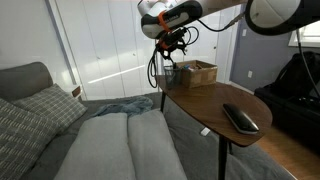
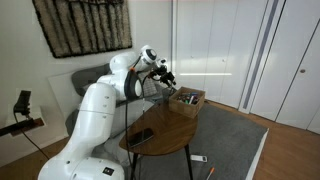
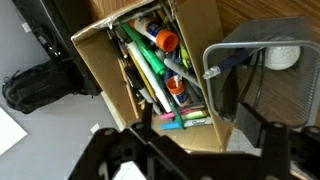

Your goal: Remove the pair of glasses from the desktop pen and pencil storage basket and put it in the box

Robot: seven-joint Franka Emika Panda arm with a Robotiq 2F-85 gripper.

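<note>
The light brown cardboard box [image 3: 95,60] lies under my wrist and holds several pens and markers. It also shows on the wooden table in both exterior views [image 1: 197,72] [image 2: 188,98]. The dark mesh storage basket [image 3: 250,45] stands right beside the box, with a white object [image 3: 284,57] in it. I cannot make out the pair of glasses in any view. My gripper [image 3: 205,140] hovers above the edge where box and basket meet, fingers apart and empty. It shows above the basket in both exterior views [image 1: 170,42] [image 2: 165,74].
The oval wooden table [image 1: 200,105] stands next to a bed with grey bedding [image 1: 100,140]. A flat black object [image 1: 240,118] lies near the table's front end, also seen in an exterior view [image 2: 143,135]. A black bag [image 3: 35,85] lies on a black seat by the wall.
</note>
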